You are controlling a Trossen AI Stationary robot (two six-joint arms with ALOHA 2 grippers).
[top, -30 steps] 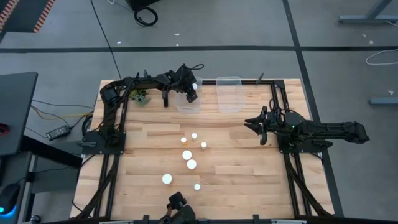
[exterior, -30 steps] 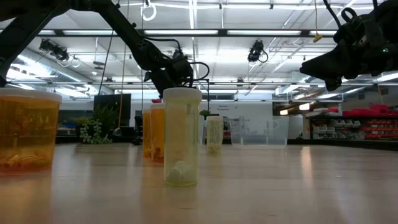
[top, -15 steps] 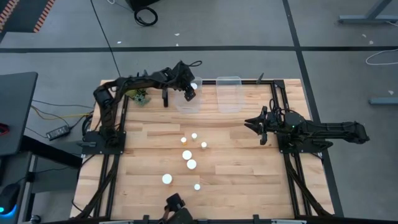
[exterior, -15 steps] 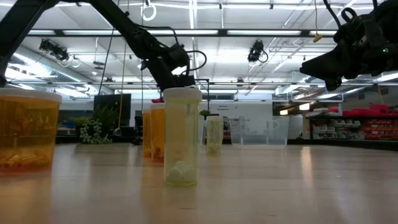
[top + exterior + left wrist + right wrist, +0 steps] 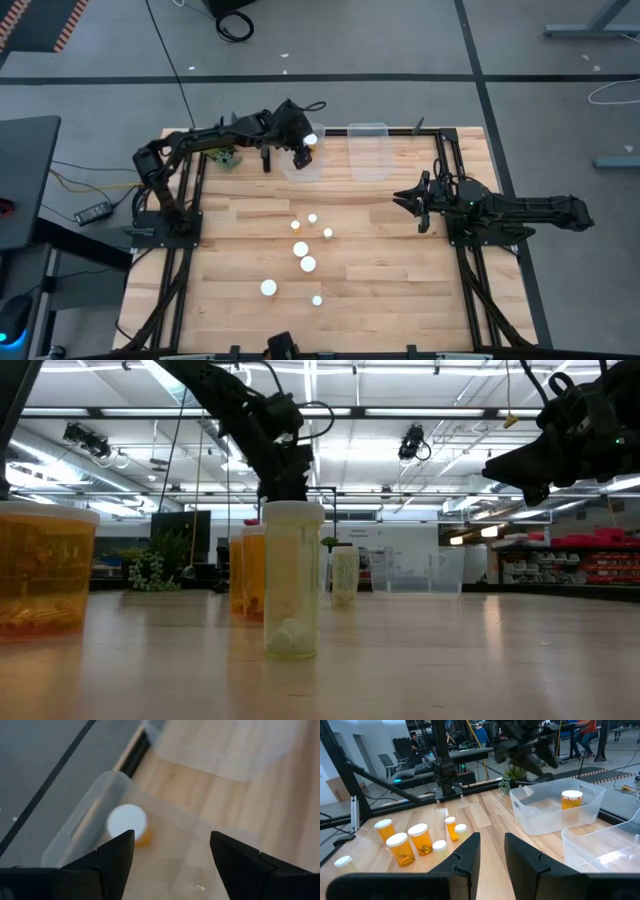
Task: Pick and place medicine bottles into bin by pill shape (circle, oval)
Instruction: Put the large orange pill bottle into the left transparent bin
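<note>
A: Where is the left gripper [image 5: 303, 150] found?

B: It is held above the left bin [image 5: 303, 163] at the far edge of the table [image 5: 400, 270], with its fingers [image 5: 116, 851] spread wide and nothing between them. One medicine bottle [image 5: 128, 823] is seen standing upright in that bin; its orange body is largely hidden under its white cap in the left wrist view.

A: Can the same bottle be confirmed elsewhere?

B: Yes, it [image 5: 571, 799] is shown inside the clear bin [image 5: 555, 805] in the right wrist view. The second bin [image 5: 368, 150] just beside it is cut off there, and its contents cannot be made out.

A: And the right gripper [image 5: 403, 198]?

B: It is parked over the right side of the table, well apart from the bottles. Its fingers [image 5: 465, 857] are set close together, with a narrow gap and nothing held.

A: Where are the remaining bottles?

B: Seven white caps are scattered in the middle of the table, among them one nearest the bins [image 5: 312, 218] and one toward the near edge [image 5: 269, 288]. In the low view a pale bottle [image 5: 292, 580] partly blocks the orange ones behind it, and another [image 5: 42, 568] is cut off at the edge. Pill shapes cannot be told. A small green plant [image 5: 226, 157] is partly hidden beneath the left arm.
</note>
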